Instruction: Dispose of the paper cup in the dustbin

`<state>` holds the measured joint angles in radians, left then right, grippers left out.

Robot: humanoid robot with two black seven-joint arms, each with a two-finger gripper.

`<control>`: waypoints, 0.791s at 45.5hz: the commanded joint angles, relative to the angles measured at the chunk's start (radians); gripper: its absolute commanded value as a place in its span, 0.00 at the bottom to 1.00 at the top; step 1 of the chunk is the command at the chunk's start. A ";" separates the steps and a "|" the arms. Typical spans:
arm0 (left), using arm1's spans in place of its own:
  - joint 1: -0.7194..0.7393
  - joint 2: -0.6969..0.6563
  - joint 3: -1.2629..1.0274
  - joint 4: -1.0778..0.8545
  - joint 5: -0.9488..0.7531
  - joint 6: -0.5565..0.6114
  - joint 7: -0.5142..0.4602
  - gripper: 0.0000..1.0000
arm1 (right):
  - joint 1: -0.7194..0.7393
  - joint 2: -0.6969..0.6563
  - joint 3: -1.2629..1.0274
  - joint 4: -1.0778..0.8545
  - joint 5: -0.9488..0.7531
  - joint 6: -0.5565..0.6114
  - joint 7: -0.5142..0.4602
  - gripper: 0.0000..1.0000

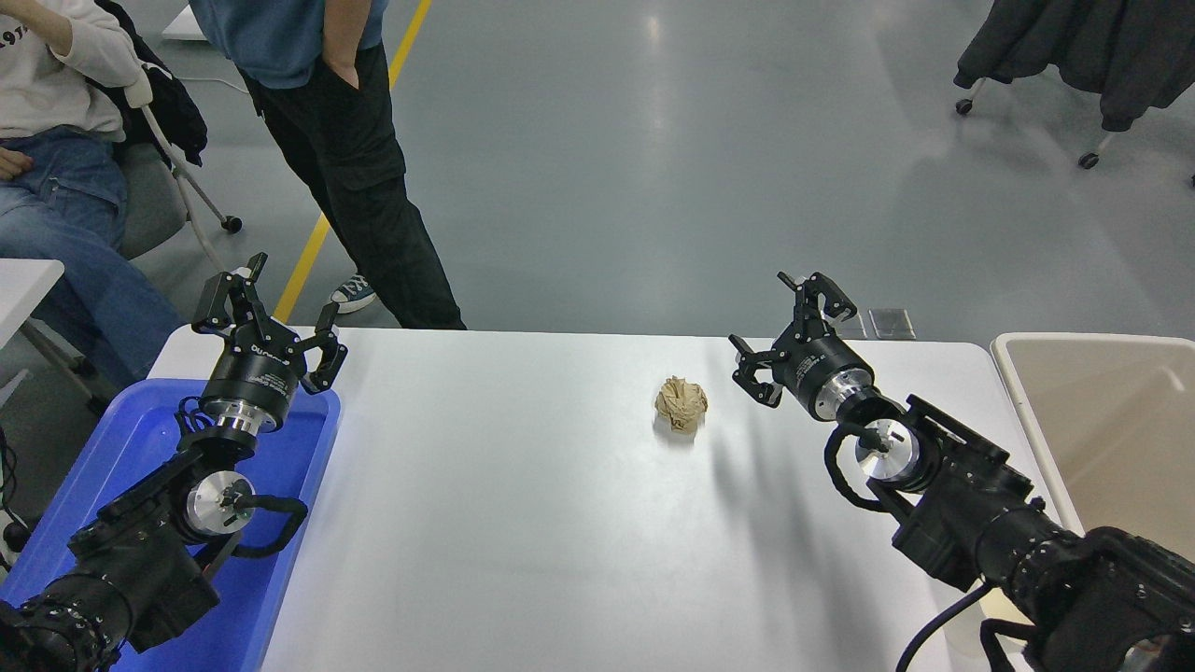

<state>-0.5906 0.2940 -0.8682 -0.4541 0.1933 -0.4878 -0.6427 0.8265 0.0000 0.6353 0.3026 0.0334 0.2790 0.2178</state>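
Note:
The paper cup, crumpled and brown, lies on the white table right of centre. The beige dustbin (1102,420) stands at the table's right edge, partly cut off by the frame. My right gripper (794,331) is open and empty, raised above the table's far right part, between the crumpled brown paper cup (681,403) and the dustbin. My left gripper (271,313) is open and empty, parked above the far end of the blue tray (140,439) at the left.
The crumpled brown paper cup lies on the white table (523,523) right of centre. A standing person (336,140) and a seated person (56,140) are at the far left side. A chair with dark cloth (1074,47) stands at the far right.

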 commanded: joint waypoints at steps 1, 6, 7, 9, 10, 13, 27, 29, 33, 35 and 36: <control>0.000 -0.001 0.000 0.000 0.000 0.000 0.002 1.00 | 0.000 -0.002 0.001 -0.002 -0.003 0.000 0.000 1.00; 0.000 0.002 0.002 0.000 0.000 0.000 0.000 1.00 | 0.000 0.000 0.001 0.003 -0.003 0.002 0.000 1.00; 0.000 0.002 0.002 0.000 0.000 0.000 0.000 1.00 | 0.000 0.000 0.001 0.004 -0.003 0.002 0.000 1.00; 0.000 0.002 0.002 0.000 0.000 0.000 0.000 1.00 | -0.001 0.000 0.001 0.006 -0.003 0.003 0.000 1.00; 0.000 0.002 0.002 0.000 0.000 0.000 0.000 1.00 | -0.001 0.000 0.001 0.007 -0.003 0.005 0.000 1.00; 0.000 0.002 0.002 0.000 0.000 0.000 0.000 1.00 | -0.001 0.000 0.000 0.015 -0.003 0.008 0.000 1.00; 0.000 0.002 0.002 0.000 0.000 0.000 0.000 1.00 | -0.003 -0.196 -0.101 0.377 -0.044 -0.011 0.000 1.00; 0.000 0.002 0.002 0.000 0.000 0.000 0.000 1.00 | -0.001 -0.234 -0.123 0.423 -0.053 -0.017 -0.001 1.00; 0.000 0.002 0.002 0.000 0.000 0.000 0.000 1.00 | 0.009 -0.342 -0.201 0.501 -0.128 -0.020 -0.003 1.00; 0.000 0.002 0.002 0.000 0.000 0.000 0.000 1.00 | 0.011 -0.391 -0.224 0.535 -0.153 -0.018 -0.005 1.00; 0.000 0.002 0.002 0.000 0.000 0.000 0.000 1.00 | 0.009 -0.415 -0.238 0.552 -0.170 -0.017 -0.005 1.00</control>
<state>-0.5906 0.2960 -0.8667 -0.4541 0.1933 -0.4878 -0.6429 0.8269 -0.1880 0.5266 0.6265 -0.0270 0.2700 0.2160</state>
